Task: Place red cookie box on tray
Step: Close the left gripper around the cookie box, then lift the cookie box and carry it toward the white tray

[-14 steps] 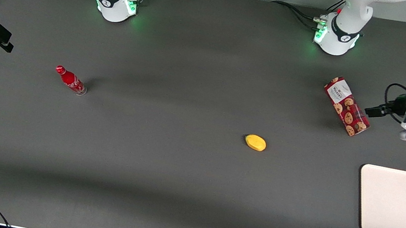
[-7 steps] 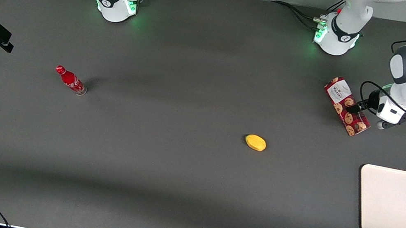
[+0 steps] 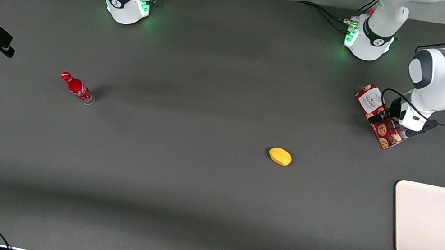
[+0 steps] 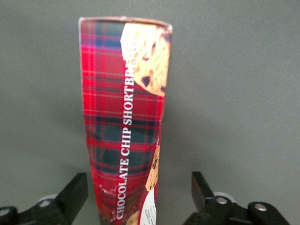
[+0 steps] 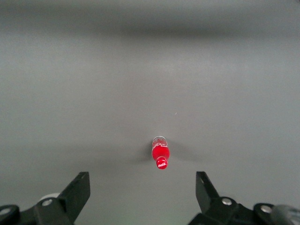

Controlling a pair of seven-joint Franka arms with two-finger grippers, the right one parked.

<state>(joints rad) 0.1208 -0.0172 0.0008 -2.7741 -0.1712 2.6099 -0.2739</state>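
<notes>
Red cookie box [image 3: 379, 118] lying flat on the dark table [image 3: 193, 184], long axis slanted, toward the working arm's end and close to that arm's base [image 3: 369, 40]. White label patch at the end farther from the front camera, cookie pictures along the nearer half. In the wrist view, same red cookie box [image 4: 124, 117] showing a tartan side with "CHOCOLATE CHIP SHORTBREAD" lettering and a cookie picture at one end.

Gripper [image 3: 385, 118] poised over the middle of the box, partly covering it in the front view. Wrist view: gripper [image 4: 139, 194] spread wide, 2 black fingers [image 4: 75, 192] straddling the carton, one on each long side, a clear gap of table showing between each finger and the cardboard. Nothing grasped; no contact visible.

Tray [image 3: 444, 227] cream-white, flat on the table, nearer the front camera than the box and well apart from it, at the working arm's end, its edge cut off by the frame.

Yellow object [image 3: 280, 156] alone on the table, nearer the camera than the box, between box and table centre. Small red bottle [image 3: 77, 88] toward the parked arm's end, well apart from all else; also seen as small red bottle [image 5: 160, 154] from the parked wrist.
</notes>
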